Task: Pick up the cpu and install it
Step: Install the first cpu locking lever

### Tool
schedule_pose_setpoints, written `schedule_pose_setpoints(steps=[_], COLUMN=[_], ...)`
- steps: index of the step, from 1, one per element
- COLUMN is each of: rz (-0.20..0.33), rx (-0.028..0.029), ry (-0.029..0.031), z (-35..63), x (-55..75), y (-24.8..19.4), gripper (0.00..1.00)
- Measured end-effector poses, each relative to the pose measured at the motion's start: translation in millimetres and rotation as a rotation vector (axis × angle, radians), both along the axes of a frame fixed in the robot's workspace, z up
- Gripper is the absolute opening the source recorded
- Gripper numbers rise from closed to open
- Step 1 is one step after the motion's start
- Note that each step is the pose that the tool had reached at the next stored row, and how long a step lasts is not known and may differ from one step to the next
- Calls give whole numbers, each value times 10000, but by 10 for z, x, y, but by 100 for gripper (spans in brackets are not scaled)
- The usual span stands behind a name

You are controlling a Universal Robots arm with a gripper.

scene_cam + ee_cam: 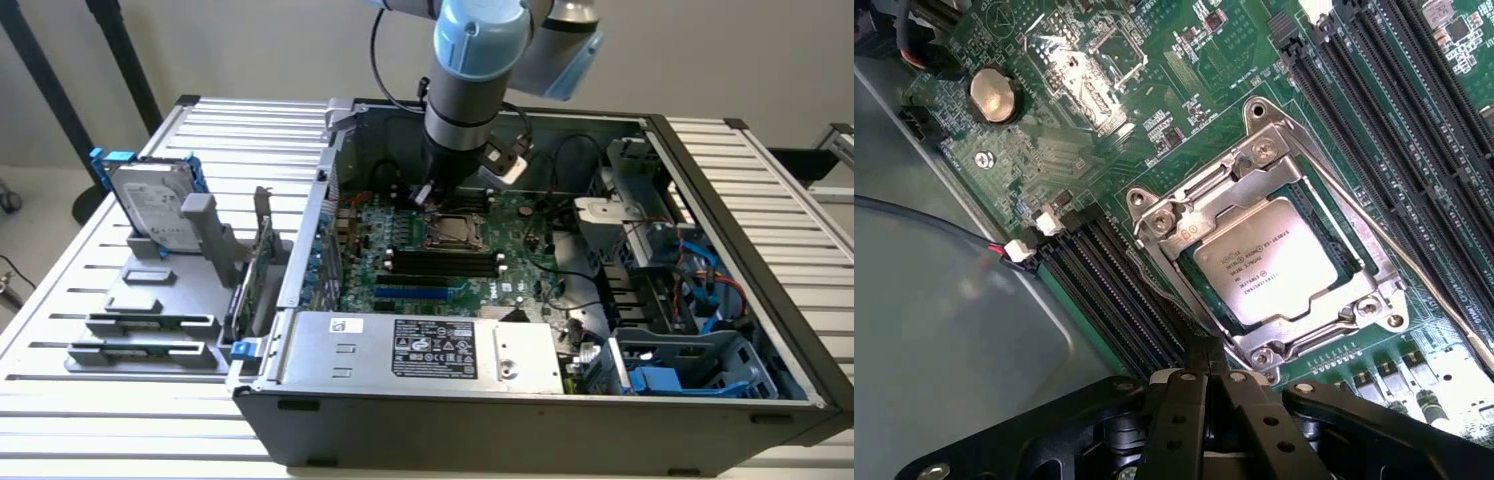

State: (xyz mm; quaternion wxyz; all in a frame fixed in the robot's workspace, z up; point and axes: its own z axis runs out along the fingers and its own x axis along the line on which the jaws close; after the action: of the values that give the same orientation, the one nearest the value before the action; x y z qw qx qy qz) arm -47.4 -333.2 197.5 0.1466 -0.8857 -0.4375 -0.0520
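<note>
The cpu (1274,260), a small square chip with a silver-grey top and printed text, lies flat in the motherboard socket. The socket's metal load frame (1254,165) is folded down around its edges. My gripper (1206,352) is shut, its black fingers pressed together with nothing between them. Their tips sit just off one corner of the socket frame, beside the thin retention lever. In the exterior view the arm reaches down into the open computer case (747,390), with the gripper (430,196) just above the socket and cpu (461,228).
Black memory slots (441,262) flank the socket. A power supply (427,350) fills the case's near side, and a drive cage with blue parts (681,375) stands at the exterior view's right. Outside, a hard drive with blue rails (154,205) stands in grey holder blocks (147,325).
</note>
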Motion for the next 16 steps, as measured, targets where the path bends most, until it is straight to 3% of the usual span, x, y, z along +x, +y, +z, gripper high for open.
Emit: schedule_pose_setpoints(steps=[16], rz=[27], rx=[-51], ry=[10], z=[-22], x=[26], y=[15], gripper=[11])
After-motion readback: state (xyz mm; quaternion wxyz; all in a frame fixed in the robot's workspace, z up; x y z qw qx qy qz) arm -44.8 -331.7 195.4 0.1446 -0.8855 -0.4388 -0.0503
